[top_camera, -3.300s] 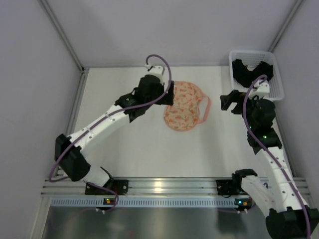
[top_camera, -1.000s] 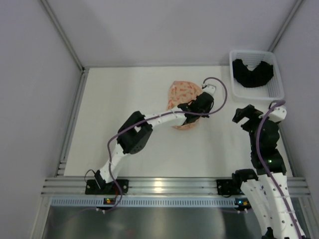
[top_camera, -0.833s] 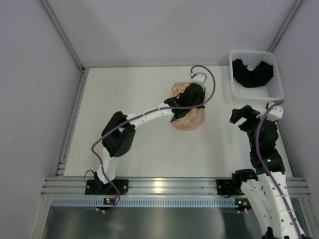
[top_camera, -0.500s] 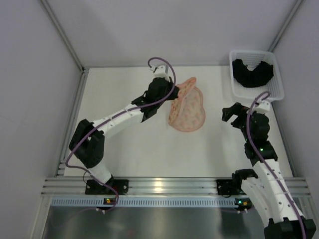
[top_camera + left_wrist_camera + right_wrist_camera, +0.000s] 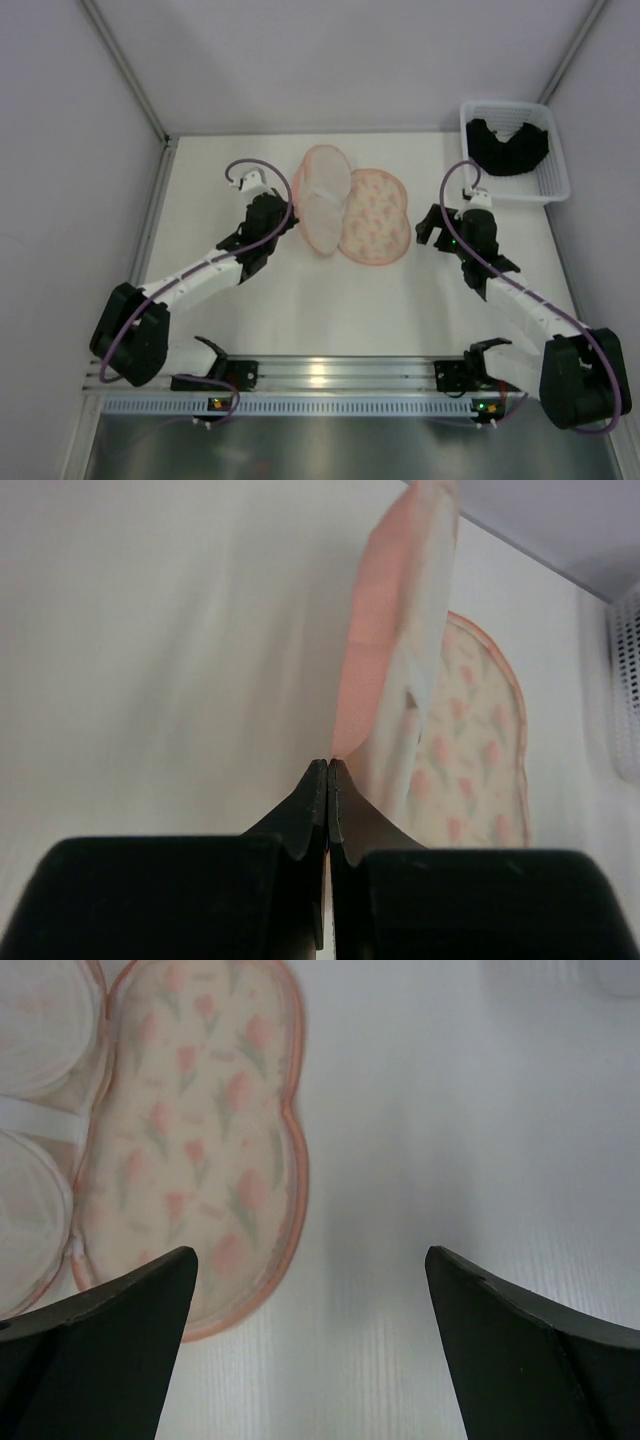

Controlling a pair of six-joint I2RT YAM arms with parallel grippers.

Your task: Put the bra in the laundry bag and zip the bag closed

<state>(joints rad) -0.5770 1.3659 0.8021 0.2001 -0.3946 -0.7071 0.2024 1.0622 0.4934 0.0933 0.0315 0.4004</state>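
Observation:
The laundry bag lies open in the middle of the table. Its patterned half (image 5: 375, 215) is flat, and its pale inner half (image 5: 325, 198) stands lifted on the left. My left gripper (image 5: 292, 210) is shut on that lifted half's pink rim (image 5: 345, 735); the pink cloth (image 5: 400, 630) rises straight from the shut fingertips (image 5: 328, 765). My right gripper (image 5: 432, 222) hangs open just right of the bag, nothing between its fingers (image 5: 120, 1340); below it, the patterned half (image 5: 190, 1140) lies at left. The black bra (image 5: 508, 145) lies in the white basket.
The white mesh basket (image 5: 560, 170) stands at the back right corner, its wall showing at the edge of the left wrist view (image 5: 628, 680). Grey walls close the table at the back and both sides. The arm bases sit on the rail at the near edge.
The left arm has swung from the bag's right side to its left, pulling the upper half up and open. The right arm has moved in towards the bag's right edge.

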